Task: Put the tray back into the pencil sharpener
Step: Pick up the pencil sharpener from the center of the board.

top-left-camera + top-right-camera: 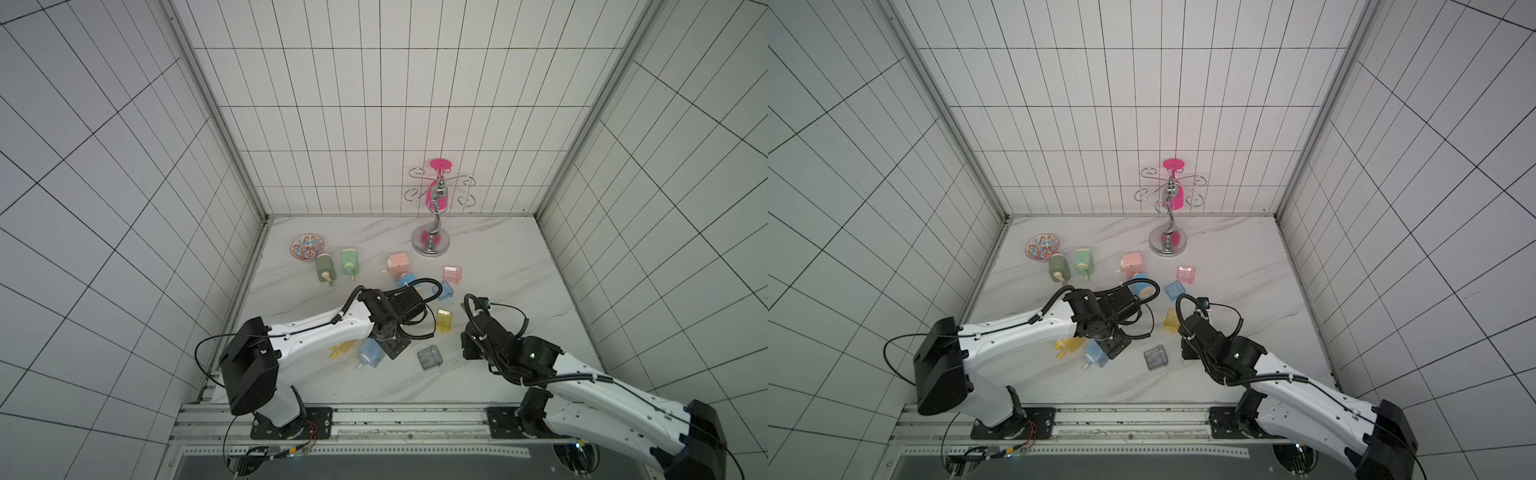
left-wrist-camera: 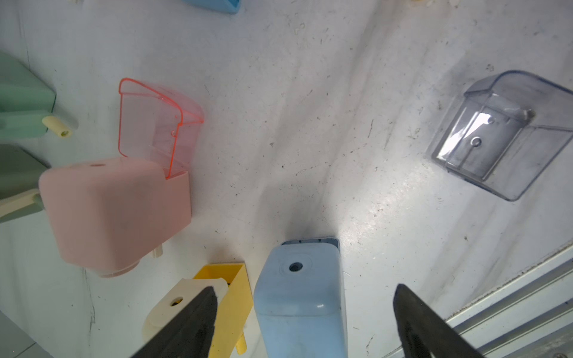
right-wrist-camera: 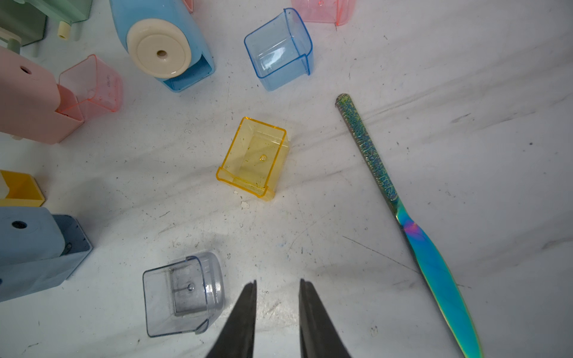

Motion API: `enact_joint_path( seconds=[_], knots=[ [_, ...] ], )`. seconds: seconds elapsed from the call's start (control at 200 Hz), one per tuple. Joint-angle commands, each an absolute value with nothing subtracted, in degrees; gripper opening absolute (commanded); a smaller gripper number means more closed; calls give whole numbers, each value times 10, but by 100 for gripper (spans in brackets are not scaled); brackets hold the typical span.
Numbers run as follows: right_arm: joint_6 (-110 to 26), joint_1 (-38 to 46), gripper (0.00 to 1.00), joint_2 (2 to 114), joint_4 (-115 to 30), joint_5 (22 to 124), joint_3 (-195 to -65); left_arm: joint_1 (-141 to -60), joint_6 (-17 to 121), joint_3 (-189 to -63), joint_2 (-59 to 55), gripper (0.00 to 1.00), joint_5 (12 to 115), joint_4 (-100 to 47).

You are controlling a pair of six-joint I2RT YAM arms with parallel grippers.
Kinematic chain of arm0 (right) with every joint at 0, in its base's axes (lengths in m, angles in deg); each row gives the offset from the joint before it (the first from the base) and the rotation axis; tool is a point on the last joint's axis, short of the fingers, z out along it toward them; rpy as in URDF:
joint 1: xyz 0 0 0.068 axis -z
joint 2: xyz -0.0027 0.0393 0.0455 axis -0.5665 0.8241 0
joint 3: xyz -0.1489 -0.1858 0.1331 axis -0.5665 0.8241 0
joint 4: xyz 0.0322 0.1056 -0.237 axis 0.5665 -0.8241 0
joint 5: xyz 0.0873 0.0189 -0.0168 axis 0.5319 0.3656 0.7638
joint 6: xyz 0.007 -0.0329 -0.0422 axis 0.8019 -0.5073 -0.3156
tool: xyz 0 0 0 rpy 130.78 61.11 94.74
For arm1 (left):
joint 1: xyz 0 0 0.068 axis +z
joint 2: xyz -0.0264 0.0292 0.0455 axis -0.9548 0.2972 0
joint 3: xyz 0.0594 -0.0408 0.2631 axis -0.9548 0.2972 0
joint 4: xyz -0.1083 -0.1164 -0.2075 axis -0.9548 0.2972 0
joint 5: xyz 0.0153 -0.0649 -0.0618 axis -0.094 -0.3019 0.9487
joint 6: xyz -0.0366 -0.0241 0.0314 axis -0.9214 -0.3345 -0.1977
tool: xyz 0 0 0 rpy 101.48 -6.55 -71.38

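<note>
White tiled walls close in a marbled worktop (image 1: 519, 266), and both arms reach in over a litter of sharpeners and loose trays. From where things lie, the job looks barely begun. The grey-blue sharpener (image 1: 371, 352) lies on its side near the front edge under the left arm. In the right wrist view its slot gapes dark and empty. The grey tray (image 1: 429, 357) that I would match to it lies by itself on the worktop near the sharpener, with bare marble between them. The left hand (image 2: 305, 286) is spread wide. Its fingers straddle that sharpener's body with clear daylight on one side, and the other finger crosses in front of the yellow sharpener (image 2: 226, 297) alongside. It grips nothing, as far as I can see. The right hand (image 3: 277, 281) is narrow, with only a slim gap between the fingers, and it is empty. It hangs near the grey tray without touching it. So the tray has yet to be picked up, turned to face the slot and slid home. Elsewhere a pink tray (image 2: 155, 124) stands half out of the pink sharpener (image 2: 111, 214). The yellow tray (image 1: 444, 320) and the blue tray (image 1: 444, 291) lie loose farther back.
</note>
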State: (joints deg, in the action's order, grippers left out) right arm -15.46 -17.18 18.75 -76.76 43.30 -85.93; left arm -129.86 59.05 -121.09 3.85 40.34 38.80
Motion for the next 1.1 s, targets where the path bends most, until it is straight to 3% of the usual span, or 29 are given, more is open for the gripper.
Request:
enact_joint_path(
  seconds=[0.0,0.37,0.91,1.094],
  knots=[
    [-165,-166,27,185,-783,432,-853,-1286,522,-1187,36,91,395,395],
    [-177,-159,27,190,-782,434,-865,-1258,478,-1134,25,88,460,364],
    [-170,-156,26,180,-783,443,-858,-1281,477,-1103,21,48,488,322],
    [-165,-156,26,165,-791,443,-850,-1318,529,-1138,22,41,492,310]
  ],
)
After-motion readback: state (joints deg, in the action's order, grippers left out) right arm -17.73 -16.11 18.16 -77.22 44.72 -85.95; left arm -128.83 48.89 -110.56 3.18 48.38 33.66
